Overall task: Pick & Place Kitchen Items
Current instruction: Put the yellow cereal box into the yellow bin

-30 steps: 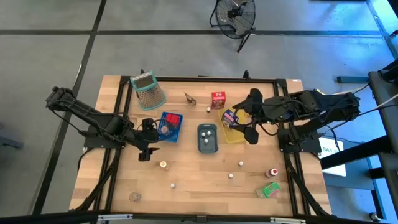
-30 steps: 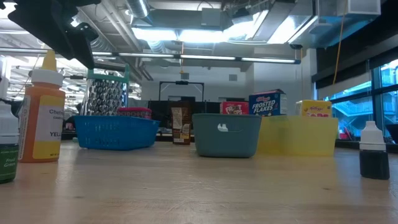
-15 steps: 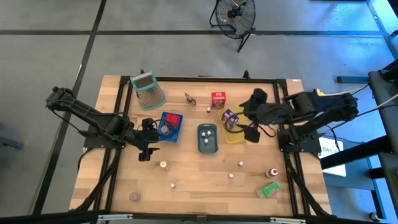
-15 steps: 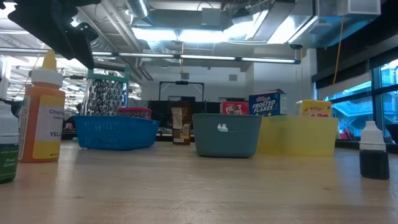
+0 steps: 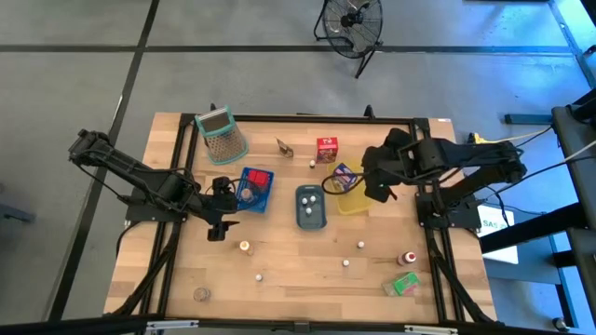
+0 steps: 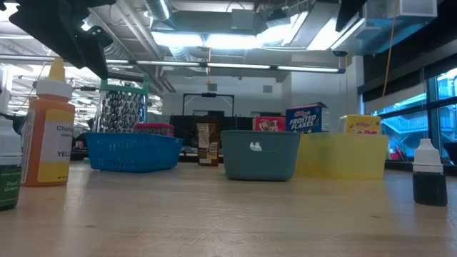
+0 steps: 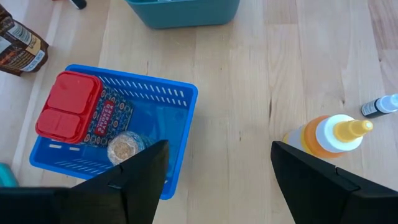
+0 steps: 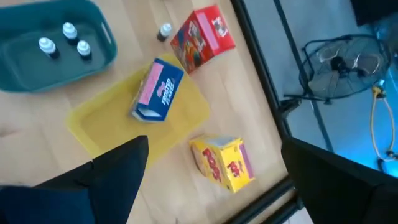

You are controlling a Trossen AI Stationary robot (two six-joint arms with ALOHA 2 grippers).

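Right gripper (image 8: 211,180) wide open, empty, above the yellow tray (image 8: 106,118).
Blue carton (image 8: 155,90) lies below it; left gripper (image 7: 217,180) spread, idle beside the blue basket (image 7: 180,124).

Bright ceiling lights (image 6: 214,39) glare above the blue tray (image 6: 132,151); blue daylight tints the windows beyond it. The right wrist view is motion-blurred; shadows lie soft.

I am looking down on a blue tray (image 5: 263,194), a grey-blue tray (image 5: 311,220) and a yellow tray (image 5: 350,201) lying across my table (image 5: 307,270), a grater (image 5: 222,136) standing behind, a fan (image 5: 352,20) sitting beyond.
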